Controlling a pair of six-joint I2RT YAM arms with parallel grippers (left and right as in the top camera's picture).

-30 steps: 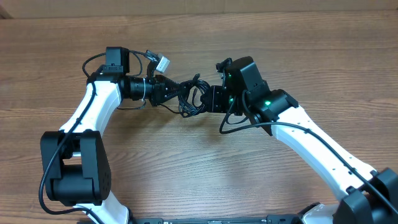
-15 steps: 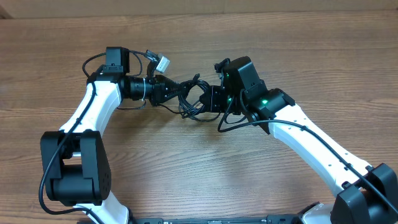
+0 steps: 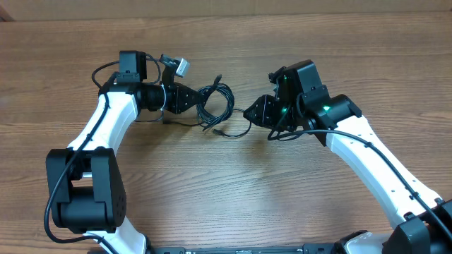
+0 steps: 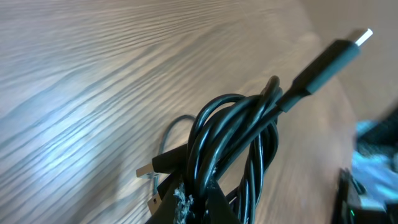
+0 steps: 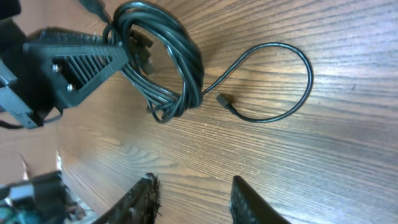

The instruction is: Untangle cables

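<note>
The cables (image 3: 215,106) are a coiled black bundle, lifted at the left of the table's middle. My left gripper (image 3: 192,99) is shut on the coil's left side. In the left wrist view its fingers (image 4: 217,208) pinch the strands (image 4: 236,143), and a silver-tipped plug (image 4: 336,53) sticks up to the right. One loose strand (image 3: 236,131) hangs from the coil above the wood and loops (image 5: 292,62) to a small plug end (image 5: 222,98). My right gripper (image 3: 253,113) stands open to the right of the coil, apart from it. Nothing lies between its fingers (image 5: 142,199).
The wooden table (image 3: 226,183) stretches out in front of both arms. The left arm's own white camera sticks out at the left wrist. The table's far edge (image 3: 226,15) runs along the top.
My right gripper has let go of the coil, opened and drawn back to the right. The left gripper keeps the coil and has shifted a little left; a loose strand now hangs above the wood.
</note>
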